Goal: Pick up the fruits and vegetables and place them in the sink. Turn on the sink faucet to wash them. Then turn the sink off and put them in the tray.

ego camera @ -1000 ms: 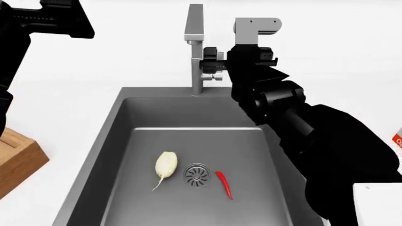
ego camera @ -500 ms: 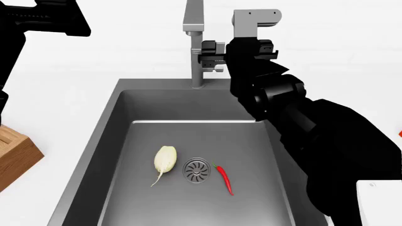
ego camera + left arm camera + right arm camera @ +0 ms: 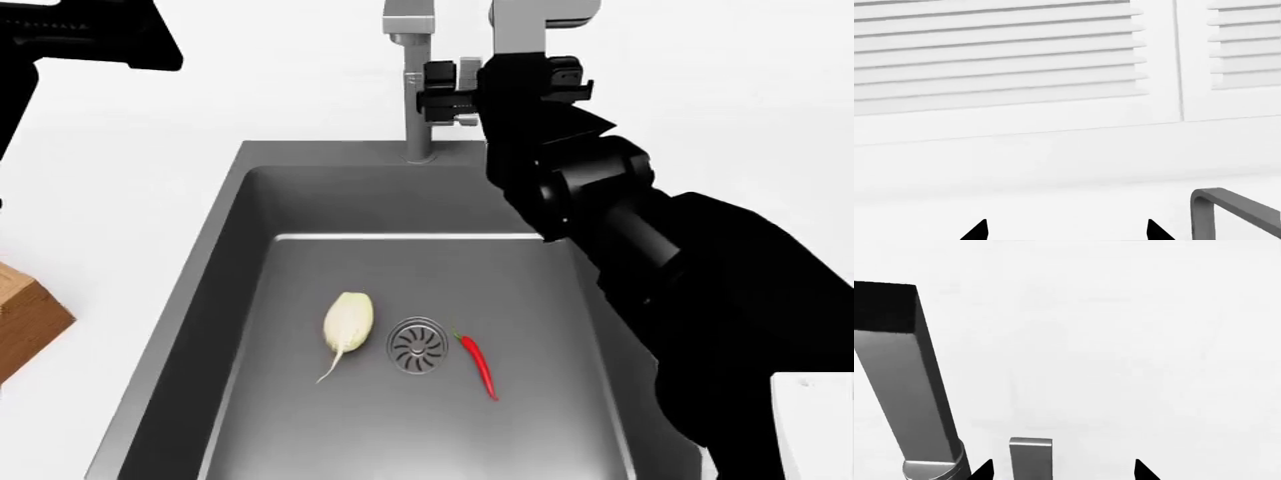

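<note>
White slatted louvred shutters (image 3: 997, 55) fill the wall behind a plain white countertop (image 3: 160, 180), beside a bent grey bar (image 3: 814, 425).

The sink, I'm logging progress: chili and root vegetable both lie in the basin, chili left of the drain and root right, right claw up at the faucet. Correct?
Not quite. The head view shows the chili right of the drain and the root vegetable left of it. Both do lie in the sink, and the right claw is up at the faucet.

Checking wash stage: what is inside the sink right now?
In the sink: root vegetable and chili pepper, either side of the drain. No water shows. The right arm covers the basin's right edge.
</note>
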You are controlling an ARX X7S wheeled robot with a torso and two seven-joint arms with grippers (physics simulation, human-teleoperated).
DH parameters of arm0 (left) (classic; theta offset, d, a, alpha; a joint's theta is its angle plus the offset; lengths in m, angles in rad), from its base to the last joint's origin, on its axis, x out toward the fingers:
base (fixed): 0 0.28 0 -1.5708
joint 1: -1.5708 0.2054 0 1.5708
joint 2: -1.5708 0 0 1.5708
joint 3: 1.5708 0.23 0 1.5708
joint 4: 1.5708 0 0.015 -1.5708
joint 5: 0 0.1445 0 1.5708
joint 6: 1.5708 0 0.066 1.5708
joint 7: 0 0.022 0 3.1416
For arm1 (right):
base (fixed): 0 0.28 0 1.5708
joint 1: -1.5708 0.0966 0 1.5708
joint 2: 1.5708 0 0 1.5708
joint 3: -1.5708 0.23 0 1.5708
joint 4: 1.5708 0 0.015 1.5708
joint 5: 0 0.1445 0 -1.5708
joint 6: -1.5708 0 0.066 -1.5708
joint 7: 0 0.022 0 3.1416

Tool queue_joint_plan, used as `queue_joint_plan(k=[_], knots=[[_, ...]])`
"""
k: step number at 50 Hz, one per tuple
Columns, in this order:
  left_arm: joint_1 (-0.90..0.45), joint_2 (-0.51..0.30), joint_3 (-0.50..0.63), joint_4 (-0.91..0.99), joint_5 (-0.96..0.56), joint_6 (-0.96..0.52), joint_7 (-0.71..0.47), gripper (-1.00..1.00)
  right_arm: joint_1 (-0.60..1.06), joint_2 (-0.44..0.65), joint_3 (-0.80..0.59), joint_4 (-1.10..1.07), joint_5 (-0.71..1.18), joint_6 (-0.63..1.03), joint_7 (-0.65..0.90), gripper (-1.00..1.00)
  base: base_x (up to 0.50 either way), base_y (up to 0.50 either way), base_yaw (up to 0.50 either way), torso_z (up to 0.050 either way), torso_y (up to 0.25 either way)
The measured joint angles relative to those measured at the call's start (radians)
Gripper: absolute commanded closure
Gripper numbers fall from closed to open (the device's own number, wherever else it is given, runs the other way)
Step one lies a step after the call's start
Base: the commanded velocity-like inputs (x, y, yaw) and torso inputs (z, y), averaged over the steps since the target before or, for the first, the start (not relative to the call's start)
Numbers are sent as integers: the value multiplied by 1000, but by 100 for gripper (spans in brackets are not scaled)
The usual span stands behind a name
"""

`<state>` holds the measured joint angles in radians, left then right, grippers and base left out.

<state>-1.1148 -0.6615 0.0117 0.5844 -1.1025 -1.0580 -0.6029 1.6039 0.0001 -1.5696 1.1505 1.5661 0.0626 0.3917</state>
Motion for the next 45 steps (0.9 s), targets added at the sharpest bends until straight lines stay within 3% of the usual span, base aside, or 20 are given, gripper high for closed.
queue_joint_plan(k=[4, 45], knots=[[2, -2, 2, 0, 3, 3, 2, -100, -2, 0, 0, 0, -1, 0, 0, -100, 0, 0, 0, 8, -250], [3, -14, -19, 5, -43, 2, -23, -100, 42, 0, 4, -18, -33, -20, 39, -100, 0, 0, 0, 0, -2]])
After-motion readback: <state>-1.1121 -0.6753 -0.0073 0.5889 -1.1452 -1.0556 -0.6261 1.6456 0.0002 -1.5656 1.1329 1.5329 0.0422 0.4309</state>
